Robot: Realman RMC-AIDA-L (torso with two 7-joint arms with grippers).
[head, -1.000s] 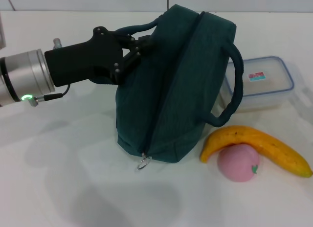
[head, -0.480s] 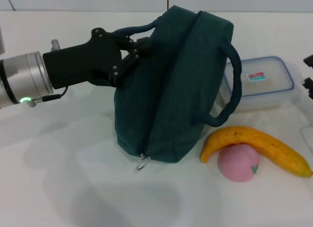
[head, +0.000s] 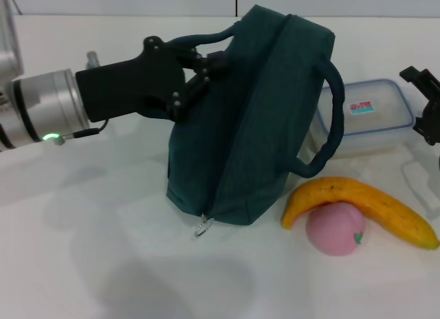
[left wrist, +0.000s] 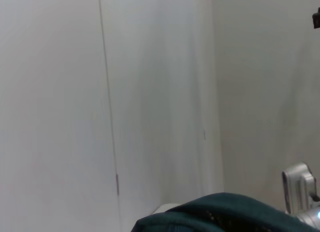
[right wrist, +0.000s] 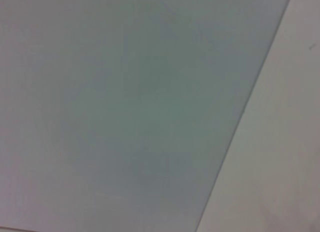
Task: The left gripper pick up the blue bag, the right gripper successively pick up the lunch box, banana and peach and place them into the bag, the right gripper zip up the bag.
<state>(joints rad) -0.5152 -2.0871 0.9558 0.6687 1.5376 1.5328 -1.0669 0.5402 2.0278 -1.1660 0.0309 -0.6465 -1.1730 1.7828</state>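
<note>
The blue bag (head: 254,119) stands tilted at the middle of the table, zipper line facing me and the ring pull (head: 201,228) at its near end. My left gripper (head: 196,70) reaches in from the left and is shut on the bag's side, inside the left loop handle. Dark bag fabric (left wrist: 225,214) also shows in the left wrist view. The lunch box (head: 371,116) lies behind the bag's right handle. In front of it lies the banana (head: 364,201), with the peach (head: 335,227) touching its near side. My right gripper (head: 425,102) pokes in at the right edge, beside the lunch box.
A white wall runs along the back of the white table (head: 82,264). The right wrist view shows only plain pale surfaces. A patch of light and shadow lies at the right edge near the banana's tip.
The left gripper and the bag have shifted slightly right. The right gripper has come into the head view from the right edge, closer to the lunch box.
</note>
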